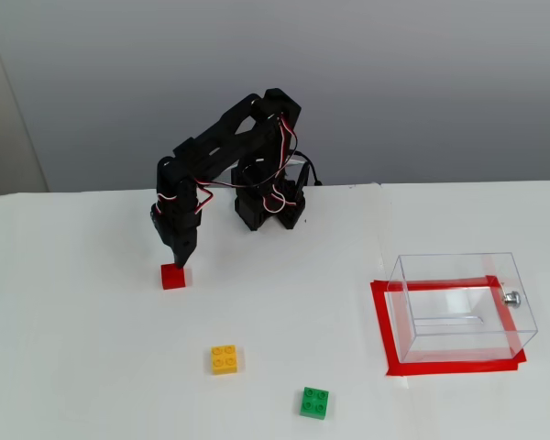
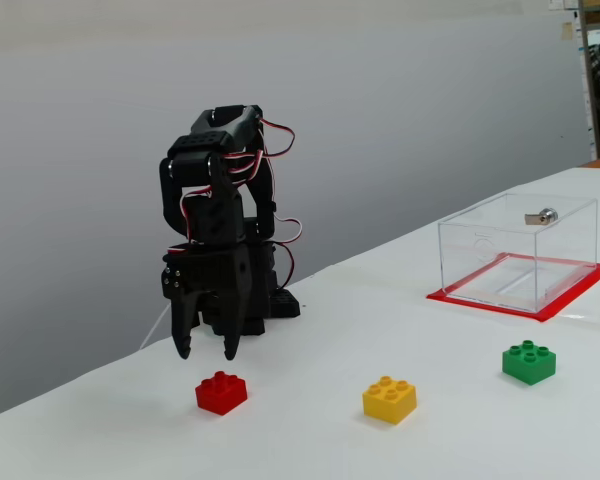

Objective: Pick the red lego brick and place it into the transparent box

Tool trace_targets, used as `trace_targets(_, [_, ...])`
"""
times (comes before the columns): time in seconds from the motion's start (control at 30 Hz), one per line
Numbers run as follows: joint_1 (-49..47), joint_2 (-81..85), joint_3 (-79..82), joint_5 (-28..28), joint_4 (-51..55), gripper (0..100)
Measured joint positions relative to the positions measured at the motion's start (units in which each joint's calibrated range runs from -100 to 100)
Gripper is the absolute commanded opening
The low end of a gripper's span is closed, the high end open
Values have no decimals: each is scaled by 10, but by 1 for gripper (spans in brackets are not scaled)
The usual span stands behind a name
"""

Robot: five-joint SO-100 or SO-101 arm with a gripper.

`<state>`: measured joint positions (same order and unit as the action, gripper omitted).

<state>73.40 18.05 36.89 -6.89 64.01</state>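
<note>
The red lego brick (image 1: pixel 174 276) (image 2: pixel 221 392) lies on the white table at the left in both fixed views. My black gripper (image 1: pixel 182 258) (image 2: pixel 206 350) points down just above and behind it, fingers spread apart, holding nothing and not touching the brick. The transparent box (image 1: pixel 462 307) (image 2: pixel 517 250) stands far to the right, inside a red tape rectangle (image 1: pixel 382 330) (image 2: pixel 570 300), with a small silver knob (image 1: pixel 511 297) (image 2: pixel 546 215) on its right side. It looks empty.
A yellow brick (image 1: pixel 225 359) (image 2: pixel 389 399) and a green brick (image 1: pixel 314 402) (image 2: pixel 529 362) lie on the table in front, between the red brick and the box. The arm's base (image 1: pixel 270 209) stands at the table's back edge.
</note>
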Motion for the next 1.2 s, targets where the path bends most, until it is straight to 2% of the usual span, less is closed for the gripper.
trace_targets(0.27, [-5,0,1,0,-53,26])
trace_targets(1.2, [-71,-65,1,-2,-54,26])
